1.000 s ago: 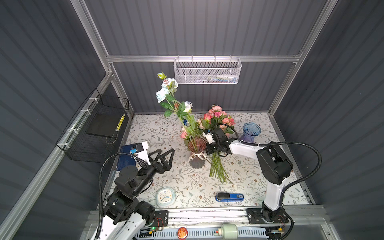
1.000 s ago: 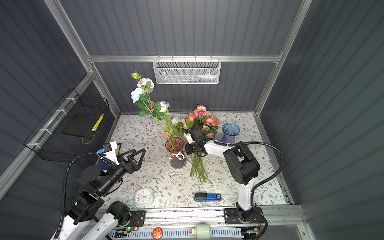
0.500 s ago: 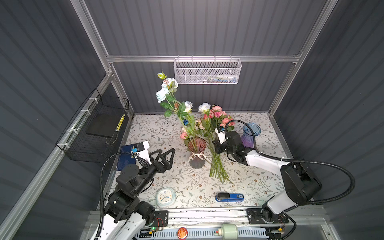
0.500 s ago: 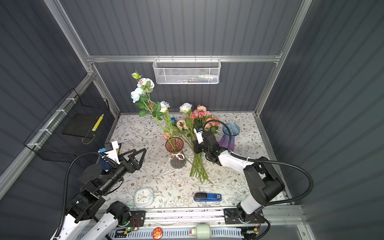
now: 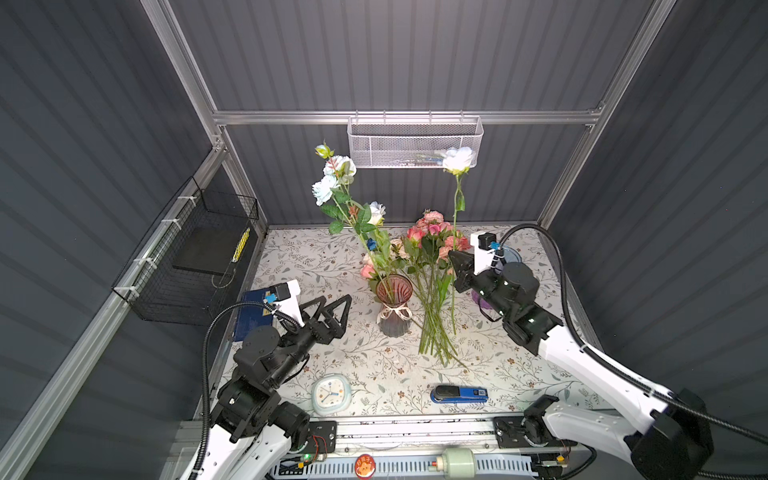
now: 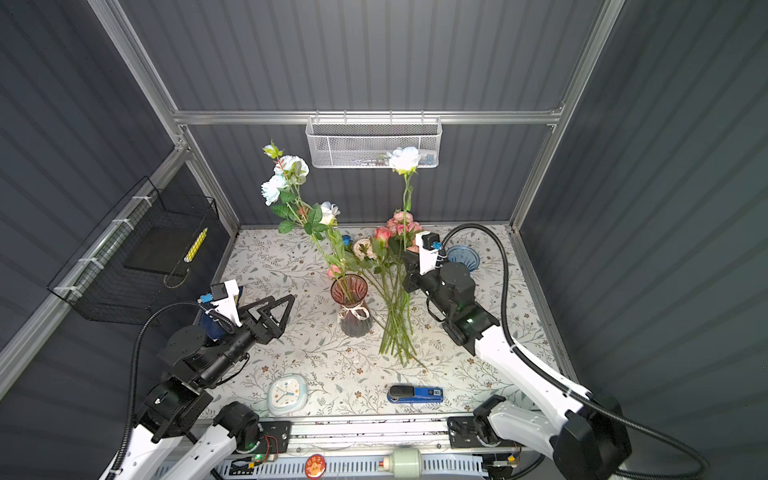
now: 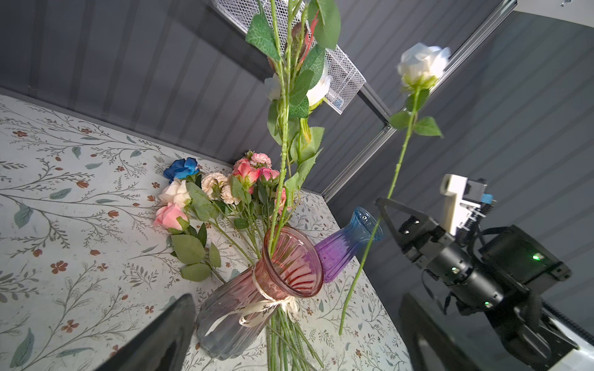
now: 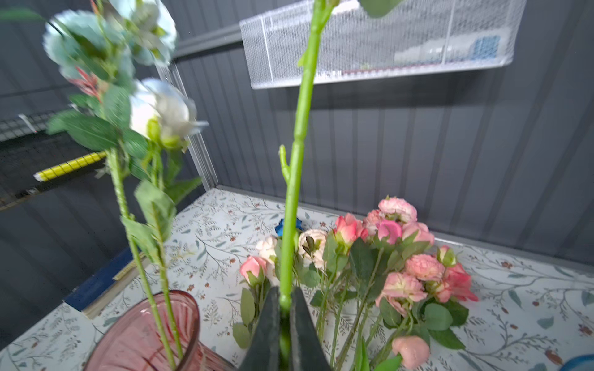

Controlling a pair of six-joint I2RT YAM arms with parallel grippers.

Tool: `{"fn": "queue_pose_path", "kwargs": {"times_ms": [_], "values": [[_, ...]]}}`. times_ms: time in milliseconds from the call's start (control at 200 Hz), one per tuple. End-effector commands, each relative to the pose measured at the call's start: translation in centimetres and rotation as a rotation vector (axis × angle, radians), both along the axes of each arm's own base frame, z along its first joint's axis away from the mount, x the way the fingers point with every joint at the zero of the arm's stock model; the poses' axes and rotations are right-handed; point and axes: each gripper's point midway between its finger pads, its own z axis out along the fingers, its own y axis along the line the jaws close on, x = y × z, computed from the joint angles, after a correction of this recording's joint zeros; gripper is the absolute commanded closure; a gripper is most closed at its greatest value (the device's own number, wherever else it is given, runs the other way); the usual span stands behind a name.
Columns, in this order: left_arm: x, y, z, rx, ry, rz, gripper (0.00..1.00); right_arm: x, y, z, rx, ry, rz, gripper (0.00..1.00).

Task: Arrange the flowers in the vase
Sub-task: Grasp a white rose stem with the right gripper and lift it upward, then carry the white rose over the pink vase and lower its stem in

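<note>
A pink ribbed glass vase (image 5: 394, 303) (image 7: 273, 279) with a ribbon stands mid-table and holds tall pale blue and white roses (image 5: 338, 178). To its right, the other flowers (image 5: 432, 266) (image 8: 395, 263) lie in a bunch on the table: pink, peach, white and dark blue. My right gripper (image 5: 454, 259) (image 8: 284, 295) is shut on the green stem of a white rose (image 5: 457, 158) (image 7: 421, 64). It holds that rose upright above the bunch, right of the vase. My left gripper (image 5: 334, 301) hangs open and empty left of the vase.
A blue-and-purple vase (image 7: 347, 247) stands behind the right arm. A small clock (image 5: 331, 392) and a blue stapler-like tool (image 5: 459, 394) lie near the front edge, and a blue book (image 5: 253, 316) at the left. A white mesh basket (image 5: 413, 143) hangs on the back wall and a black wire basket (image 5: 195, 257) on the left wall.
My right gripper has lifted the white rose out of the lying bunch and raised it upright, and the arm has drawn back to the right. The left arm has not moved.
</note>
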Motion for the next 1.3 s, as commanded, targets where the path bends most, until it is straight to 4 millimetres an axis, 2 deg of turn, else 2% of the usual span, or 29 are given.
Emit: {"fn": "queue_pose_path", "kwargs": {"times_ms": [0,190,300,340,375,480,560,720,795,905,1205,1296], "values": [[-0.3,-0.7,1.2,-0.021,-0.026,-0.042,0.0,-2.5,0.6,5.9,0.098,-0.094,0.075,1.0],[-0.5,-1.6,1.2,-0.023,-0.022,-0.097,0.0,-6.3,3.9,12.9,0.158,-0.247,0.185,1.0],[-0.6,-1.9,1.0,-0.019,-0.011,-0.112,0.0,-7.1,5.9,15.7,0.203,-0.323,0.224,1.0],[-0.7,-1.8,1.0,-0.02,-0.012,-0.112,0.0,-7.4,6.0,17.0,0.235,-0.36,0.226,1.0],[-0.8,-1.8,1.1,-0.019,-0.013,-0.11,0.0,-6.7,7.2,17.0,0.239,-0.362,0.233,1.0],[-1.1,-1.5,1.2,-0.02,-0.016,-0.104,0.0,-5.9,8.7,18.6,0.268,-0.41,0.219,1.0],[-1.2,-1.3,1.2,-0.024,-0.019,-0.1,0.0,-4.7,9.8,19.1,0.272,-0.427,0.196,1.0],[-1.4,-1.2,1.0,-0.029,-0.012,-0.097,0.0,-1.9,12.0,17.7,0.253,-0.411,0.143,1.0],[-1.5,-1.1,1.1,-0.03,-0.013,-0.095,0.0,-0.7,12.7,16.1,0.239,-0.388,0.113,1.0],[-1.6,-1.0,1.2,-0.031,-0.018,-0.094,0.0,0.8,13.6,12.6,0.215,-0.331,0.081,1.0],[-1.6,-1.0,1.0,-0.032,-0.019,-0.095,0.0,0.6,15.0,4.4,0.131,-0.197,0.083,1.0],[-1.6,-1.0,0.9,-0.035,-0.017,-0.095,0.0,0.4,15.1,2.1,0.107,-0.123,0.1,0.96]]}}
